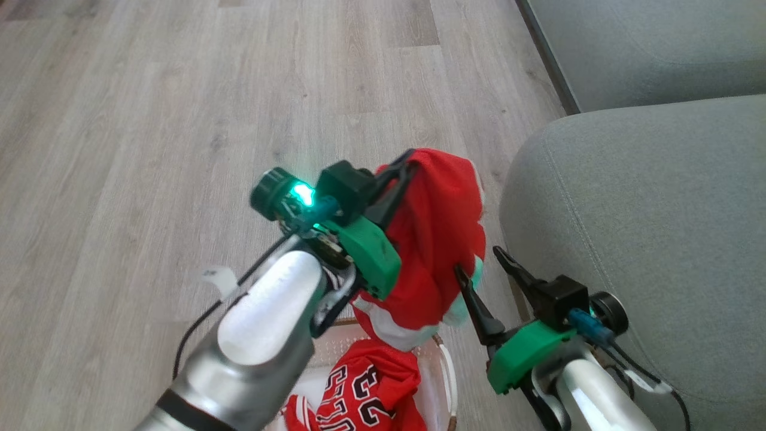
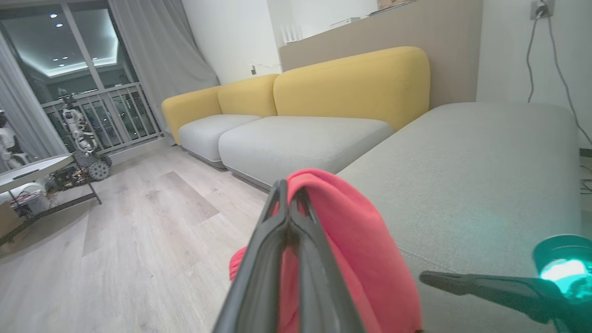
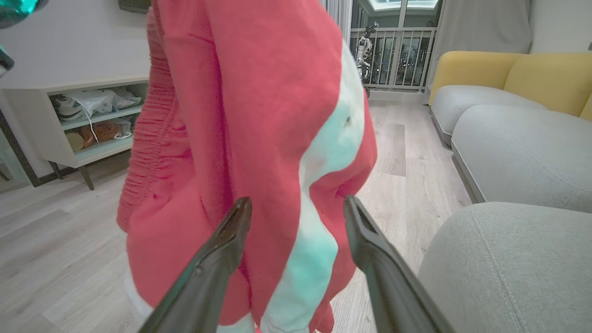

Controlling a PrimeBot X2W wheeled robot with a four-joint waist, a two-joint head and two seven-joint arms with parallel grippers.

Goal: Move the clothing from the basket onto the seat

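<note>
Nearest, the basket stands on the floor with a numbered red jersey inside. Above it, the left gripper has its jaws clamped on a red garment with white trim, which hangs clear of the basket. The right gripper, jaws spread wide and holding nothing, is just beside the hanging cloth. Beyond, the garment is near the rounded edge of the seat.

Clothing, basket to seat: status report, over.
Left gripper shut on red garment, hanging above basket. Right gripper open beside it. Jersey left in basket. Garment near seat.
</note>
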